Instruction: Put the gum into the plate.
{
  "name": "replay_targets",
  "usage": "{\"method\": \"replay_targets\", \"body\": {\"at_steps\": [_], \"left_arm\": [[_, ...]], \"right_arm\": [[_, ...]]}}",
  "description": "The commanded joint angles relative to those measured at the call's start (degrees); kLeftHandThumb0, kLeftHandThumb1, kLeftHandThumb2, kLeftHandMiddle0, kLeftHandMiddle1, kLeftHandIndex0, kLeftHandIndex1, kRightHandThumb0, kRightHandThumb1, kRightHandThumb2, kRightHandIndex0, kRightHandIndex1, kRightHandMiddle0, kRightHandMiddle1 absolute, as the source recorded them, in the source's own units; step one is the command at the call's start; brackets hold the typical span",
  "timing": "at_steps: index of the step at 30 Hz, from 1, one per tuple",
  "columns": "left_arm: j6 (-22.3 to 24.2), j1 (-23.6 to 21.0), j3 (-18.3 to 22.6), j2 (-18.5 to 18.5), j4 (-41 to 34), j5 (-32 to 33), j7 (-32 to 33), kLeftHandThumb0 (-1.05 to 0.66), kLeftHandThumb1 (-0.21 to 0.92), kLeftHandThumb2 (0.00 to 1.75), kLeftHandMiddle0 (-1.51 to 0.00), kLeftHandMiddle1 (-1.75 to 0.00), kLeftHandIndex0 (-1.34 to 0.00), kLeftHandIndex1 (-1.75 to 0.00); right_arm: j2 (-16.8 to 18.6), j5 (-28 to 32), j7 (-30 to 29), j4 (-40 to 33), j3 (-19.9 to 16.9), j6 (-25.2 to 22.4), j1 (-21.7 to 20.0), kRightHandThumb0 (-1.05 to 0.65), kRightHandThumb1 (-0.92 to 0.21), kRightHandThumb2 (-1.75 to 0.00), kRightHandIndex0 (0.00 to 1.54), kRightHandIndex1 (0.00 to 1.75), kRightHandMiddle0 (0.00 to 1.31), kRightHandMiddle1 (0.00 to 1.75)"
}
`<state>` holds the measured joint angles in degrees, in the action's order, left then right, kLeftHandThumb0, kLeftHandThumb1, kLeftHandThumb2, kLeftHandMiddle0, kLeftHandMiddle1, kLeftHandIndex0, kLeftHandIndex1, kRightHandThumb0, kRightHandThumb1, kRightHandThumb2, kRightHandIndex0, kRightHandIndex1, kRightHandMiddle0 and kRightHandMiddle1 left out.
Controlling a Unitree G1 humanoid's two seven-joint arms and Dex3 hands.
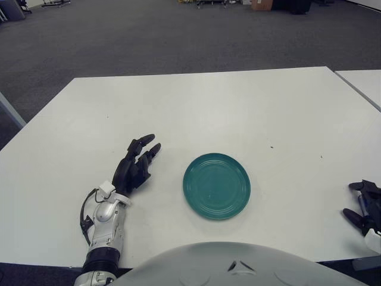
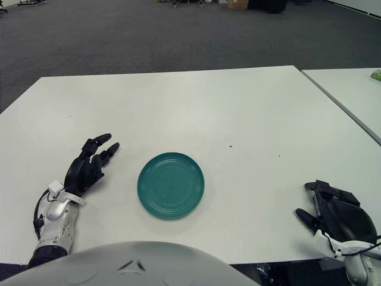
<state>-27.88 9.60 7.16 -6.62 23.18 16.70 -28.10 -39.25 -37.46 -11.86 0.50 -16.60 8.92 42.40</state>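
A round teal plate [image 1: 216, 186] lies on the white table [image 1: 226, 113], near its front edge, and nothing is on it. No gum shows in either view. My left hand [image 1: 140, 159] hovers low over the table just left of the plate, a short gap away, with its dark fingers spread and nothing in them. My right hand [image 2: 331, 210] sits at the table's front right corner, well right of the plate. Its fingers are relaxed and hold nothing.
A second white table [image 2: 351, 95] stands to the right across a narrow gap, with a small green item [image 2: 376, 74] at the view's right edge. Grey carpet [image 1: 149, 36] lies beyond the table. My own torso cover [image 1: 232, 265] fills the bottom of the view.
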Motion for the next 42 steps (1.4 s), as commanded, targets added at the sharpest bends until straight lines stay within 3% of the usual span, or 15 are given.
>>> {"method": "replay_targets", "body": {"at_steps": [1, 7, 19, 30, 42], "left_arm": [[1.8, 1.4, 0.1, 0.6, 2.8, 0.5, -0.4, -0.88, 0.92, 0.81, -0.53, -0.04, 0.0, -0.84], [2.0, 0.9, 0.6, 0.4, 3.2, 0.5, -0.8, -0.88, 0.92, 0.81, -0.53, -0.04, 0.0, -0.84], [2.1, -0.2, 1.4, 0.1, 4.6, 0.7, -1.5, -0.88, 0.92, 0.81, -0.53, -0.04, 0.0, -0.84], [2.2, -0.7, 1.7, 0.1, 5.1, 0.7, -1.7, -0.88, 0.92, 0.81, -0.53, -0.04, 0.0, -0.84], [2.2, -1.1, 2.0, 0.0, 5.5, 0.8, -2.0, -0.88, 0.92, 0.81, -0.54, -0.04, 0.0, -0.84]], "right_arm": [[3.1, 0.6, 1.5, 4.2, 5.9, 3.4, 0.9, -0.72, -0.92, -0.55, 0.58, 1.65, 0.31, 1.62], [3.4, -0.3, -2.5, 5.8, 7.0, 4.8, 0.3, -0.66, -0.92, -0.53, 0.74, 1.74, 0.49, 1.73], [3.1, -1.8, -11.0, 9.2, 8.9, 8.1, -0.9, -0.58, -0.92, -0.58, 0.94, 1.75, 0.76, 1.75], [2.1, -4.5, -20.6, 14.0, 11.1, 13.5, -2.8, -0.48, -0.92, -0.56, 1.03, 1.75, 0.8, 1.75], [1.1, -5.6, -24.1, 15.5, 13.4, 13.8, -3.8, -0.46, -0.92, -0.52, 1.07, 1.75, 0.81, 1.75]]}}
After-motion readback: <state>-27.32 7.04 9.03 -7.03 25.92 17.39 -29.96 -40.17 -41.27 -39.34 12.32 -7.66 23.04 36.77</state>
